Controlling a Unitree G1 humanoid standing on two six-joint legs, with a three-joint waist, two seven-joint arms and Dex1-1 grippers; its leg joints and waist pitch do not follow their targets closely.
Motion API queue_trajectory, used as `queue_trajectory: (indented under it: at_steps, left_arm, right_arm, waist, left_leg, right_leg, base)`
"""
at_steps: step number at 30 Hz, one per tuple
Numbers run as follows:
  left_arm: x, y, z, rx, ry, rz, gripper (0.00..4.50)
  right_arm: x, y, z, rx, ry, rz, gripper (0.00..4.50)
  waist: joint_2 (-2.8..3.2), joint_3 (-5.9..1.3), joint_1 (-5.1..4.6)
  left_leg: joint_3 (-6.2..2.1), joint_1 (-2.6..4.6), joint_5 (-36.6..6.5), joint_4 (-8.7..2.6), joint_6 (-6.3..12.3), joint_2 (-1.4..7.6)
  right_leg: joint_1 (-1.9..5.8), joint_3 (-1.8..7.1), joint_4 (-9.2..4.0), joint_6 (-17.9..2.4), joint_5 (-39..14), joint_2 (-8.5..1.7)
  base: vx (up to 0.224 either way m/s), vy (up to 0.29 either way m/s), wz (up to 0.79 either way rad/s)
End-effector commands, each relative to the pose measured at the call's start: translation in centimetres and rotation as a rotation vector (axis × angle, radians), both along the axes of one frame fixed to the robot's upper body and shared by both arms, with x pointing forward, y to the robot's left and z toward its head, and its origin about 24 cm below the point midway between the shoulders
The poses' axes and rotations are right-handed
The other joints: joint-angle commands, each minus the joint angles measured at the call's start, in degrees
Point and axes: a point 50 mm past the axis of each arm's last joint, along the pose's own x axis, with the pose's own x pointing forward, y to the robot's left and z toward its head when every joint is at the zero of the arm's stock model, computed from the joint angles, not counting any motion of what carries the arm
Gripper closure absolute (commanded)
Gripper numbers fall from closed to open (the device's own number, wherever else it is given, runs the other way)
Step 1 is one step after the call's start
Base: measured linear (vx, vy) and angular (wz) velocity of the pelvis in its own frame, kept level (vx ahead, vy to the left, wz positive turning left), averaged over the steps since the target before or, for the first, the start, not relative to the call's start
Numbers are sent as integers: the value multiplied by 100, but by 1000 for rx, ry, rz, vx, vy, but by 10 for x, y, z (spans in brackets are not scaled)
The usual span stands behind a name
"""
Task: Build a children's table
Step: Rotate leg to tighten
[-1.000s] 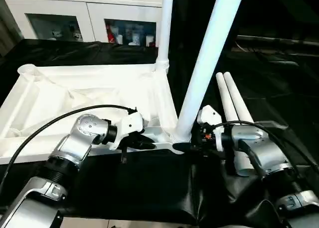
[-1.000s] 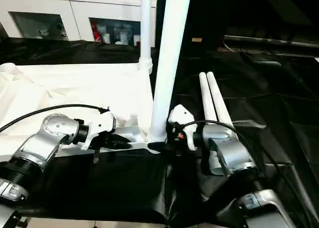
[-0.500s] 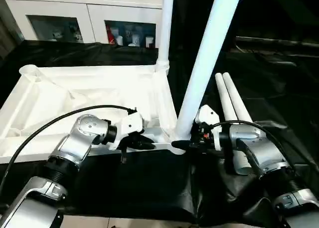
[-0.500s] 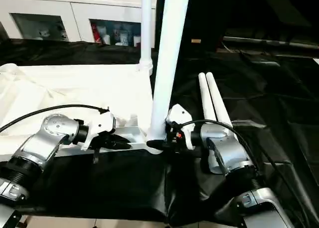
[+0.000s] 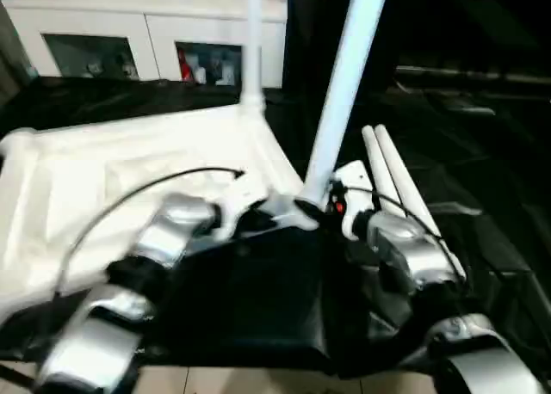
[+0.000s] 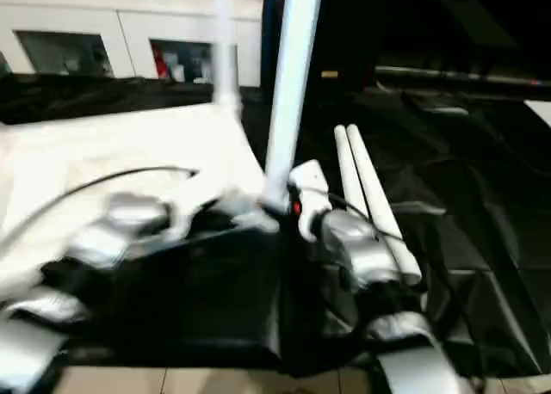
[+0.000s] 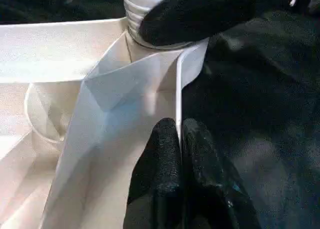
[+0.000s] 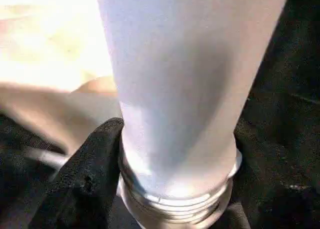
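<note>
left gripper (image 7: 179, 139) is pinched on the tabletop (image 5: 103, 166) rim. right gripper (image 8: 170, 154) hugs the near leg (image 5: 344, 93) base, whose top is cut off at 12 o'clock.

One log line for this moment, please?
left gripper: pinching tabletop rim | right gripper: at near leg base | spare legs: two on cloth

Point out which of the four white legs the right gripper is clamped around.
The near upright leg, at the tabletop's nearest corner. Another stands farther back; two lie on black cloth.

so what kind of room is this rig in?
Probably an indoor lab or demo space: a white glass-doored cabinet with small items inside, black sheeting spread under the work, and pale floor tiles at the near edge.
</note>
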Motion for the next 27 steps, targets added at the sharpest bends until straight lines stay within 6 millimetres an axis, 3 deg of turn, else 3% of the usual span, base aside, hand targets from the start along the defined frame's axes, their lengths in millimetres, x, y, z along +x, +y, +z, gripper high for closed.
queue_trajectory:
  at_steps: [1,2,4,7,8,13,14,16,17,21,27]
  left_arm:
    - [7,-6,1,-2,-19,113,450]
    - [7,-6,1,-2,-19,113,450]
    - [7,-14,-1,-3,-14,115,450]
    - [6,-18,-3,7,-15,101,450]
    - [6,-17,-3,7,-16,92,450]
    - [4,-5,-4,16,-8,78,450]
    - [3,-2,-4,18,-12,61,450]
    - [1,6,-4,17,2,43,450]
    - [-1,7,-3,12,-3,11,450]
    - [-9,19,-2,10,25,-101,450]
    - [-27,30,2,10,62,-312,450]
  right_arm:
    - [-9,4,-29,-59,127,-107,175]
    - [-9,4,-29,-59,127,-107,175]
    - [-8,12,-29,-57,124,-117,175]
    - [-5,25,-25,-49,84,-83,175]
    - [-5,27,-22,-25,69,-58,119]
    - [0,25,-7,18,4,16,76]
    - [1,23,-4,19,-8,42,67]
    - [2,14,5,14,-38,129,67]
    - [1,10,7,9,-46,167,67]
    - [-10,-13,16,-42,-65,375,67]
    - [-27,-33,22,-99,-43,585,67]
  waist:
    - [66,-269,-23]
    - [46,-278,-31]
    - [86,-299,-29]
    - [71,-327,-57]
    - [81,-323,-51]
    - [65,-332,-50]
    - [9,-332,-54]
    - [36,-338,-34]
    - [8,-342,-32]
    - [6,-378,9]
    - [23,-381,41]
  left_leg:
    - [-6,5,-1380,-418,89,74]
    - [-28,23,-1534,-411,77,50]
    - [-47,38,-1523,-421,133,64]
    - [-58,-17,-1362,-460,177,90]
    - [-61,-21,-1343,-467,193,103]
    - [-38,-28,-1266,-460,279,103]
    - [-28,-38,-1216,-454,315,102]
    - [-35,-65,-1098,-451,378,105]
    - [-35,-73,-1053,-451,407,113]
    - [-10,-64,-597,-429,598,137]
    - [-2,-63,-385,-420,697,161]
  right_leg:
    - [284,280,-641,-571,-2711,-363]
    - [306,246,-687,-425,-3085,-378]
    - [306,248,-714,-359,-3108,-404]
    - [355,251,-660,-494,-2575,-392]
    - [358,262,-639,-566,-2432,-404]
    - [382,295,-589,-766,-2123,-405]
    - [384,298,-591,-773,-2138,-403]
    - [417,301,-566,-800,-2061,-414]
    - [425,304,-563,-799,-2003,-417]
    - [433,328,-458,-1035,-1221,-411]
    - [440,337,-378,-1266,-668,-397]
  base:
    - [0,0,0]
    - [0,0,0]
    - [0,0,0]
    - [0,0,0]
    - [0,0,0]
    - [0,0,0]
    - [0,0,0]
    - [0,0,0]
    - [0,0,0]
    - [0,0,0]
    - [0,0,0]
